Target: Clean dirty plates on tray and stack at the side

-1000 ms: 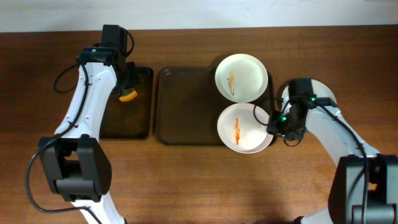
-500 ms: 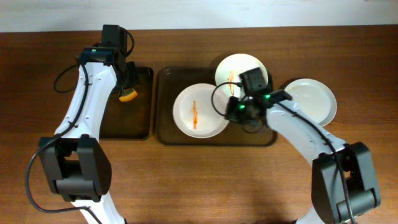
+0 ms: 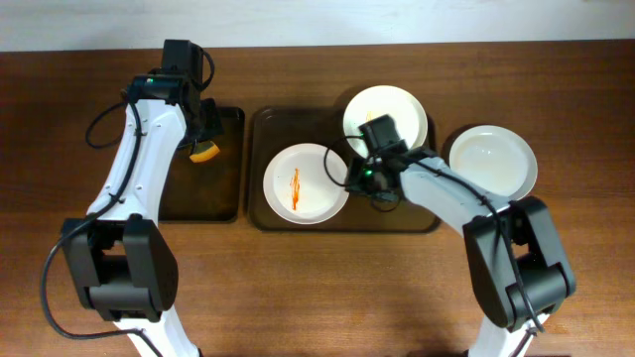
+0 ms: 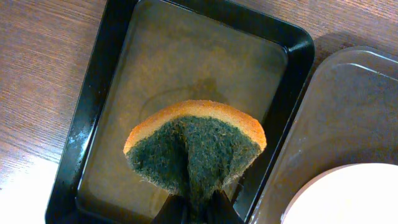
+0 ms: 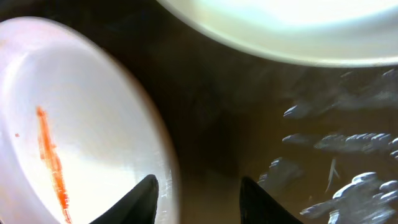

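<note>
The brown tray [image 3: 268,213] holds two white plates with orange-red streaks. One plate [image 3: 306,183] lies left of its middle, the other [image 3: 397,107] at its back right. A plain white plate [image 3: 493,161] lies on the table right of the tray. My right gripper [image 3: 363,177] is open at the right rim of the left-middle plate [image 5: 74,124]. In the right wrist view [image 5: 202,196] one finger is over the rim and one over the tray [image 5: 249,106]. My left gripper [image 4: 193,211] is shut on a green-and-orange sponge [image 4: 193,149] above the black tray [image 4: 93,124].
The narrow black tray [image 3: 223,198] stands left of the brown tray, almost touching it. The back-right plate [image 5: 280,25] lies just beyond my right fingers. Bare wooden table surrounds both trays.
My right gripper has moved left across the brown tray, taking the streaked plate from the tray's front right to left of its middle. The left arm and sponge have not moved.
</note>
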